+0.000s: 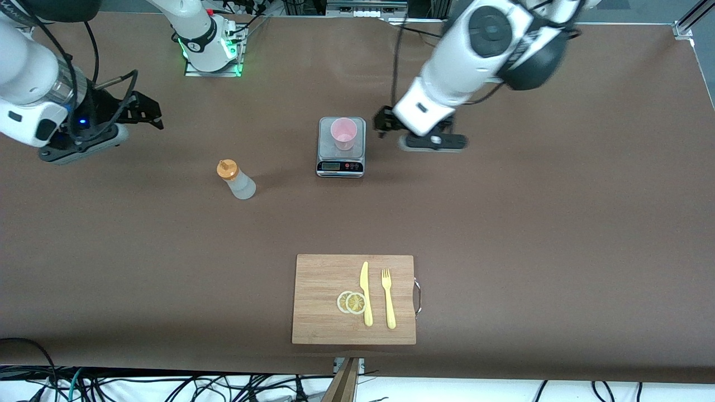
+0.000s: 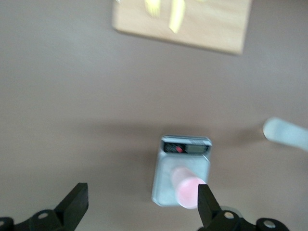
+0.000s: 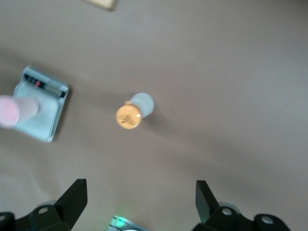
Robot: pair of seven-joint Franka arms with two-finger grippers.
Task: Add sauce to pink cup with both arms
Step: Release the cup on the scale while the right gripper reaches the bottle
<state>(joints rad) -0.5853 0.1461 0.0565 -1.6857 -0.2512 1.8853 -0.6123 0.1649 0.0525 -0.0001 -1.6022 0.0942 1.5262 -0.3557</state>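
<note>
The sauce [image 1: 236, 180] stands upright beside the scale [image 1: 341, 147] bearing the pink cup [image 1: 343, 133], while I see both the left gripper [image 2: 139, 204] and right gripper [image 3: 139, 202] spread apart, holding nothing.

Pink cup [image 1: 343, 133] on scale [image 1: 341, 159]

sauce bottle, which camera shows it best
The front view: the sauce bottle stands whole and sharp, orange cap and pale body both visible, toward the right arm's end of the table from the scale. The right wrist view looks down on its cap, slightly blurred. The left wrist view catches only a blurred pale streak.
</note>
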